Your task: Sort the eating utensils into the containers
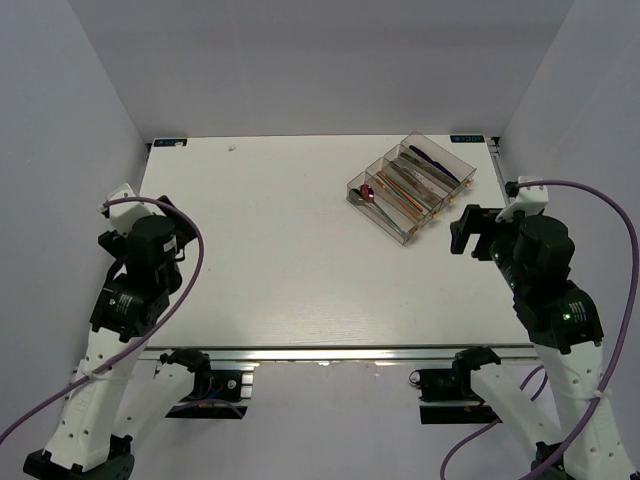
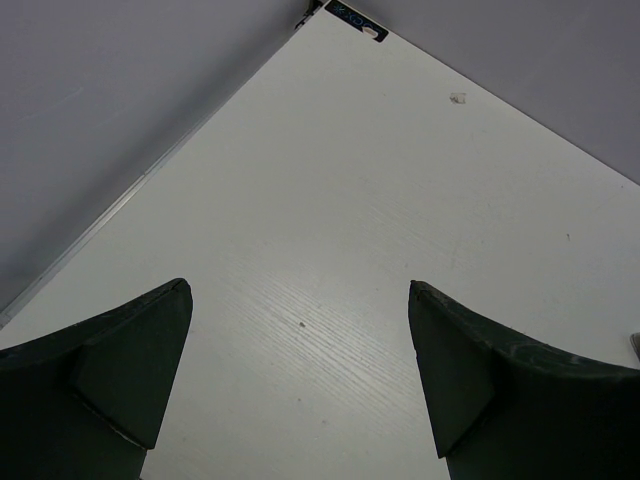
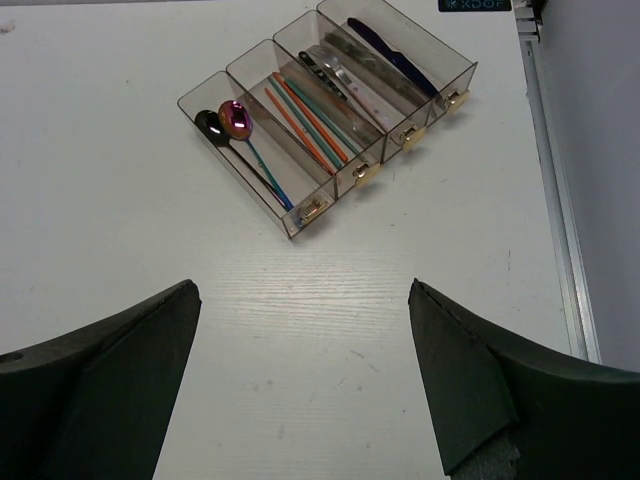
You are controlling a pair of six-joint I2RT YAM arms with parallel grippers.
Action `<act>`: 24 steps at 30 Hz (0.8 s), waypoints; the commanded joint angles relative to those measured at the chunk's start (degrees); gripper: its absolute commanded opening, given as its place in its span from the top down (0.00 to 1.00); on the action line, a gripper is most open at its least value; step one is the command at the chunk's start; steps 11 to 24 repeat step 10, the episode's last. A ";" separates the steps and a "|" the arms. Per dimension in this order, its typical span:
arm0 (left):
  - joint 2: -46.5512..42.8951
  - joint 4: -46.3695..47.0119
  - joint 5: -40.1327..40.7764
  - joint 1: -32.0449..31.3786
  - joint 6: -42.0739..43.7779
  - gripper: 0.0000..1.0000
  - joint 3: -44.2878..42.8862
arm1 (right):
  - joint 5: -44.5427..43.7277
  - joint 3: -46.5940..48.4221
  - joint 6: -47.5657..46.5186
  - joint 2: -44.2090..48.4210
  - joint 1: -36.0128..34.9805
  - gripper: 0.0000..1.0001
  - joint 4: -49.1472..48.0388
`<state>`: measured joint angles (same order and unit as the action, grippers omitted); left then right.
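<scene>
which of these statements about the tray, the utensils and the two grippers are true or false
1. The black spoon and red spoon share one compartment of the organiser tray. True.
2. The right gripper holds a chopstick. False: it is open and empty.
3. The orange chopsticks lie in the compartment next to the spoons. True.
4. The blue knife lies loose on the table. False: it is in the tray's end compartment.
5. The left gripper is open. True.

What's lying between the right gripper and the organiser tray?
Nothing: the right wrist view shows bare table between the right gripper and the organiser tray.
</scene>
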<state>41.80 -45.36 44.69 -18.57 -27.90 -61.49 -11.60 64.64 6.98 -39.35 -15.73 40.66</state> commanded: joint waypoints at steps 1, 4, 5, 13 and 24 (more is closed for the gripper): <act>-0.58 -2.62 1.02 0.20 0.04 0.02 -0.29 | 0.08 -0.83 0.05 1.65 0.08 0.11 0.91; -0.93 -3.06 1.10 0.20 0.04 0.02 -0.47 | -0.97 -1.53 0.05 2.17 0.17 0.11 0.91; -1.19 -2.98 0.93 0.20 0.21 0.02 -0.56 | -1.23 -1.88 0.05 2.52 0.08 0.11 0.91; -0.93 -2.01 -0.21 0.20 0.39 0.02 -0.47 | -1.24 -2.15 0.05 3.14 0.08 0.11 0.91; -0.93 -2.01 -0.21 0.20 0.39 0.02 -0.47 | -1.24 -2.15 0.05 3.14 0.08 0.11 0.91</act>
